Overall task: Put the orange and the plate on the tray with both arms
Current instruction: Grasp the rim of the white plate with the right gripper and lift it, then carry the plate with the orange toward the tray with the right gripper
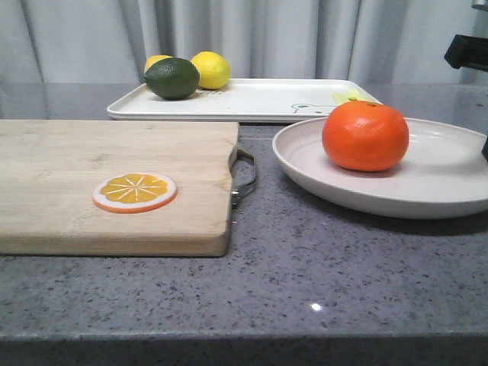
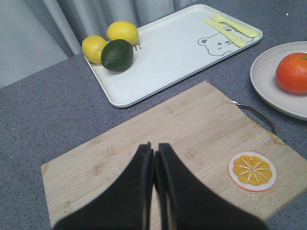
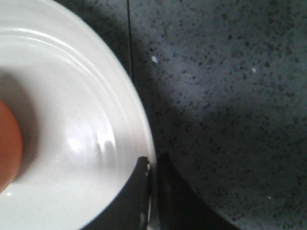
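Note:
The orange (image 1: pixel 365 136) sits in the off-white plate (image 1: pixel 442 183) at the right of the table. The white tray (image 1: pixel 259 97) lies behind it, at the back. My right gripper (image 3: pixel 152 163) is shut on the plate's rim (image 3: pixel 139 124), one finger inside and one outside; the orange's edge (image 3: pixel 7 148) shows in that view. My left gripper (image 2: pixel 154 148) is shut and empty, hovering over the wooden cutting board (image 2: pixel 192 129). The left wrist view also shows the tray (image 2: pixel 177 52), plate (image 2: pixel 268 91) and orange (image 2: pixel 293 73).
The cutting board (image 1: pixel 91 175) with a metal handle (image 1: pixel 245 175) fills the left; a flat orange slice (image 1: pixel 135 191) lies on it. Two lemons (image 1: pixel 211 69) and an avocado (image 1: pixel 172 78) sit on the tray's left end. A dark arm part (image 1: pixel 467 52) shows at the right edge.

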You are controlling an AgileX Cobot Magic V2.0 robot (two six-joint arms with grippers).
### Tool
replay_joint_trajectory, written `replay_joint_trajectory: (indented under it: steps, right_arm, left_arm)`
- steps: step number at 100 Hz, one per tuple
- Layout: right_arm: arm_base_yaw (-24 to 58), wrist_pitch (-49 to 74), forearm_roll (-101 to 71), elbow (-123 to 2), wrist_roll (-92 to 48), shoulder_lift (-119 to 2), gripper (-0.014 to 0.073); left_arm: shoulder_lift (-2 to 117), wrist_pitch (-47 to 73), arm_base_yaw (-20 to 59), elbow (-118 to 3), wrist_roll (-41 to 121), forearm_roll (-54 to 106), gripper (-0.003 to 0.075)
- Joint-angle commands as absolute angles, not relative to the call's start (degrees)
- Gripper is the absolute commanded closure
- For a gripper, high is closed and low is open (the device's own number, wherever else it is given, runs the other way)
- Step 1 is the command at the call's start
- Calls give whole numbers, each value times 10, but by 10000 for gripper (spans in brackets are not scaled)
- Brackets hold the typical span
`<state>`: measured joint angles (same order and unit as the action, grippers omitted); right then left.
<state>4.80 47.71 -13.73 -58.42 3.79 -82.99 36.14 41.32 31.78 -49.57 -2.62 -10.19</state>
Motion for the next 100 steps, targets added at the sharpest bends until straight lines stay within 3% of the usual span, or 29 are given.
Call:
replay_joint_trajectory:
  steps: [1,58,100]
  right_arm:
    - [45,475,-134,-598,30,-815,652]
    - [45,545,-216,-740,30,-820,652]
    - [46,605,-266,-952,24,-995,652]
  left_arm:
    - [361,372,317,-509,-31,-106,740]
    - [361,372,317,-509,-31,-104,740]
    - [361,371,317,-509,-31,-104,740]
